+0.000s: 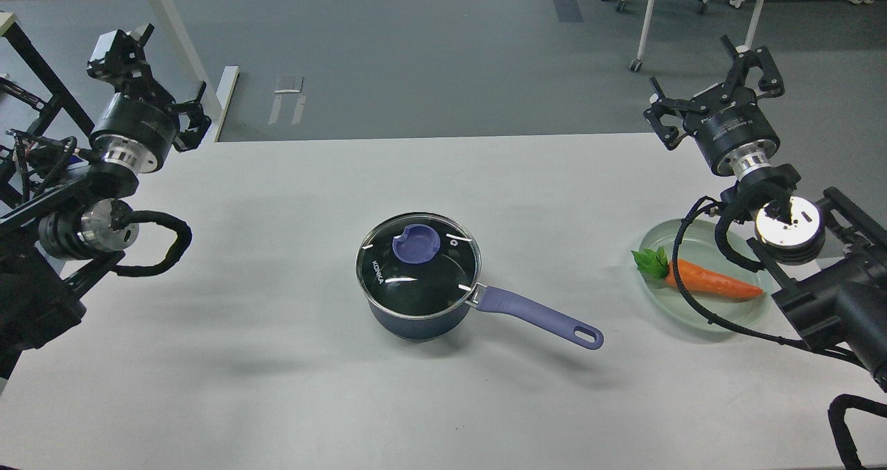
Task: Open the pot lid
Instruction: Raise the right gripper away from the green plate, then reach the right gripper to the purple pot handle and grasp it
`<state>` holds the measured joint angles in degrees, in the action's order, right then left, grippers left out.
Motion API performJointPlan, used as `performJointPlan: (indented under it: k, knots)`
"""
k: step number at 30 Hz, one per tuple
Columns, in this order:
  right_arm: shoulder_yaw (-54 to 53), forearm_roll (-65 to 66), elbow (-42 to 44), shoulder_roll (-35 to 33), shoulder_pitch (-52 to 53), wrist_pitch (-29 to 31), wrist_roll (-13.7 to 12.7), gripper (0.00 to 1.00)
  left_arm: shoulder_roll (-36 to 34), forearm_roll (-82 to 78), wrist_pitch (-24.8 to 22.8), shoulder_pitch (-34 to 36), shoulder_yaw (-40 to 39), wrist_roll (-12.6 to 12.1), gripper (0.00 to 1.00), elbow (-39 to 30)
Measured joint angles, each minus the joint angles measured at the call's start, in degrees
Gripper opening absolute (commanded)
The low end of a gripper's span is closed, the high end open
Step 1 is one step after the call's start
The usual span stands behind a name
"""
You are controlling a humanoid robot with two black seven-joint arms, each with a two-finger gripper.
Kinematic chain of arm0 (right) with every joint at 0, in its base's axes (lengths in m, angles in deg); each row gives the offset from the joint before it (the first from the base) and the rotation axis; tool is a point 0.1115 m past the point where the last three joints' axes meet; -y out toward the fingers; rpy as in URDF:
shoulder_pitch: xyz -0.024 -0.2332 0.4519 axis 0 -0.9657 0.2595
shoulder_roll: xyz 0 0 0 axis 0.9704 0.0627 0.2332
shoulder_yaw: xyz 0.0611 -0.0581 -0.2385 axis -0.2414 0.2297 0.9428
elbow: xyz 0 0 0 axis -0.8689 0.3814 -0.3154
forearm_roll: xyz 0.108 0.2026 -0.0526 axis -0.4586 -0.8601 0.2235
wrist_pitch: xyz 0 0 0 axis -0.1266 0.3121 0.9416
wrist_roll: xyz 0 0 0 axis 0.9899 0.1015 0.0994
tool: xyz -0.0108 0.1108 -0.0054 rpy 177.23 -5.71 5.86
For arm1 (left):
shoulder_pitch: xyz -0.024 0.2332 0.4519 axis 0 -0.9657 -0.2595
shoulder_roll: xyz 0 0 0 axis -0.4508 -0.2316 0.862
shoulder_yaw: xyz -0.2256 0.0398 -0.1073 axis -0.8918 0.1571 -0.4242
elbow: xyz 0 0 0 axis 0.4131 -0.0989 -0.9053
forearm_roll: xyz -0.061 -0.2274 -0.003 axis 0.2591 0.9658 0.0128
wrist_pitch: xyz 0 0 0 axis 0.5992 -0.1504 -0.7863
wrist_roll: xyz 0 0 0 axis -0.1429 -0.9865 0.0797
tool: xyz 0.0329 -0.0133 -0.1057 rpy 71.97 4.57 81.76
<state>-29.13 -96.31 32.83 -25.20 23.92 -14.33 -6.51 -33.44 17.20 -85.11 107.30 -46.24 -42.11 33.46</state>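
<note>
The dark navy pot [414, 324] stands at the middle of the white table [277, 387], its long purple handle [537, 315] pointing right and toward me. The clear glass pot lid [423, 283] sits closed on it, with its purple knob [415, 242] on top. My left gripper [154, 82] is open and empty, raised at the far left edge of the table, far from the pot. My right gripper [710, 85] is open and empty, raised at the far right edge, also far from the pot.
A shallow pale green plate [686, 310] with a carrot [710, 284] lies at the right, partly under my right arm and its black cable. Beyond the table's far edge are grey floor, a white table leg [173, 33] and a chair base [648, 19].
</note>
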Motion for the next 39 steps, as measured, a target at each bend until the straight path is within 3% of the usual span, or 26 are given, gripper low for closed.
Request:
performJointPlan:
  k: [6,12,17,27,34,39]
  knots:
    - [7.8,3.2,-11.1,-13.8,1.5,-3.1,-0.1,1.0,-2.1,-1.2,-3.2,0.4,1.9,-0.7,1.0,-0.7]
    - [14.9,23.6,-23.0,-23.1,4.9,-8.4,-0.1,1.0,-2.9,-3.7,-4.2,0.4,3.0,-0.9,1.0,-1.6]
    - [22.7,42.0,-28.4,-25.0,10.5,-9.6,-0.1,1.0,-3.8,-5.6,-4.3,0.5,3.1,-0.9,1.0,-3.0]
    - [50.2,73.2,-39.2,-24.8,28.6,-9.9,-0.1,0.99,-4.7,-10.2,-3.8,0.1,4.2,-0.8,1.0,-6.9]
    - [61.6,93.3,-41.5,-22.9,30.8,-9.9,0.7,0.99,-3.9,-10.5,-1.8,0.1,5.9,-0.4,1.0,-7.2]
    - [65.4,96.1,-42.4,-21.8,31.1,-9.8,1.5,0.96,-3.1,-7.7,-2.4,-1.0,5.6,-0.1,1.0,-6.3]
